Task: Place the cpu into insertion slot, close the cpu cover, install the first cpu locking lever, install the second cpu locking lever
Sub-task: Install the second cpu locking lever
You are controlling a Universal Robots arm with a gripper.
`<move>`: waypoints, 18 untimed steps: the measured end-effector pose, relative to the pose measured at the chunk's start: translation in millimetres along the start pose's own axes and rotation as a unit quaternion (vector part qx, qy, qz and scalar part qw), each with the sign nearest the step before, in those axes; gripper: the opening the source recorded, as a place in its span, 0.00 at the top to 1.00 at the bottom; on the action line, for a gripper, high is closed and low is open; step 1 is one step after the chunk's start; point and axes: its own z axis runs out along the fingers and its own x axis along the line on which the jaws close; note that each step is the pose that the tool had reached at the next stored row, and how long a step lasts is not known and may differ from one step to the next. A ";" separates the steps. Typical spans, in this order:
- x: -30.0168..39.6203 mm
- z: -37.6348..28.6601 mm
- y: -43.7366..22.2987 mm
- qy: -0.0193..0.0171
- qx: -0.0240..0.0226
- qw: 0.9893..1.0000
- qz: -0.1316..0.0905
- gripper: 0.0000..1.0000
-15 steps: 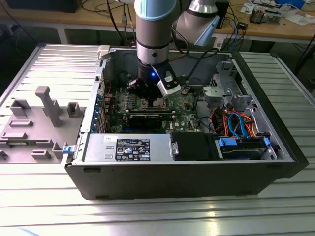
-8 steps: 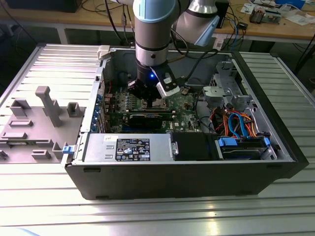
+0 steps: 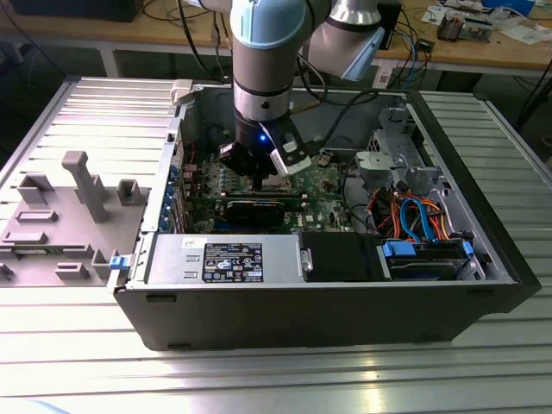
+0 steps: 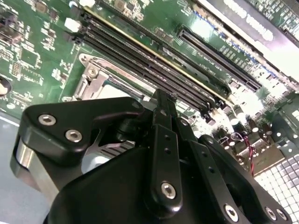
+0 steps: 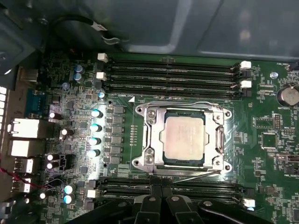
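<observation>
Open tower PC case (image 3: 483,259) lying on its side on a ribbed metal table (image 3: 259,379), arm reaching straight down into it over the green motherboard (image 5: 261,116). Gripper (image 3: 261,177) parked low, just above the board near the socket area — fingers (image 4: 161,109) pressed together in the second wrist view, nothing visibly pinched between them.

Over in the first wrist view: cpu (image 5: 184,136) sitting flat in the insertion slot (image 5: 183,169), silver-grey top facing up. Cpu cover (image 5: 152,135) down flat around the chip, square window framing it. Thin wire locking levers along the socket edges — one (image 5: 198,174) angled along the side nearest the gripper, another (image 5: 187,105) along the opposite side; can't tell whether either is hooked in. Black memory slots (image 5: 173,74) running on both sides of the socket, silver-topped capacitors (image 5: 96,126) in a row beside it.
</observation>
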 end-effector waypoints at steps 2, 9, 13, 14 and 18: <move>1.8 3.1 -1.7 0.000 -0.002 1.000 -0.001 0.89; 5.3 5.3 -7.7 0.000 -0.009 1.000 -0.001 0.89; 12.0 9.6 -8.9 -0.001 -0.020 1.000 -0.001 0.89; 12.3 10.0 -8.9 -0.001 -0.023 1.000 -0.001 0.89; 12.8 11.8 -9.2 0.000 -0.029 1.000 0.000 0.89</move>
